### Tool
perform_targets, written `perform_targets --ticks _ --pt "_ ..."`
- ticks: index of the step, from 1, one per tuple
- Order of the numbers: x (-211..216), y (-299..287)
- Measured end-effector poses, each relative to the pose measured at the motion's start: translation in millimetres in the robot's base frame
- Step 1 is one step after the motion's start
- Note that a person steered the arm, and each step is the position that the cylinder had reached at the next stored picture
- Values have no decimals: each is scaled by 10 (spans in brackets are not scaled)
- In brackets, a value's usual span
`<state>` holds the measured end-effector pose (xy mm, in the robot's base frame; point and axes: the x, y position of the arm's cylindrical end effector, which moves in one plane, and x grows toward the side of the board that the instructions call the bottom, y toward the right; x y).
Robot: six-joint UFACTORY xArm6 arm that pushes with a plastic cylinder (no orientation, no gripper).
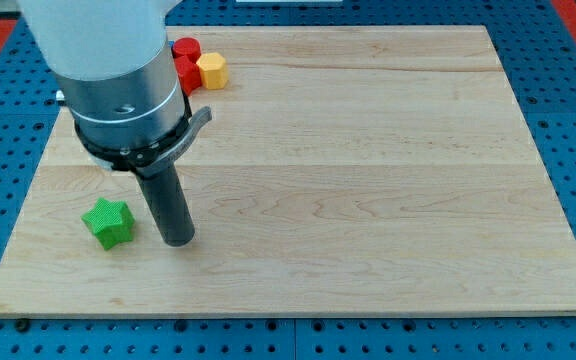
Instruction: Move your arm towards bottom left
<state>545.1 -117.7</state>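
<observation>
My tip (179,241) rests on the wooden board (368,180) in its lower left part. A green star-shaped block (107,222) lies just to the view's left of the tip, a small gap apart. Near the view's top left, a yellow hexagonal block (212,70) sits beside a red cylinder block (186,48) and another red block (186,72) partly hidden by the arm's body.
The arm's grey and white body (118,70) covers the board's upper left corner. A blue perforated table (568,100) surrounds the board on all sides.
</observation>
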Motion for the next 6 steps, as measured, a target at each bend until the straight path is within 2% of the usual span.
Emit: perform_targets --ticks 3,6 --pt "199 -499" --pt "143 -277"
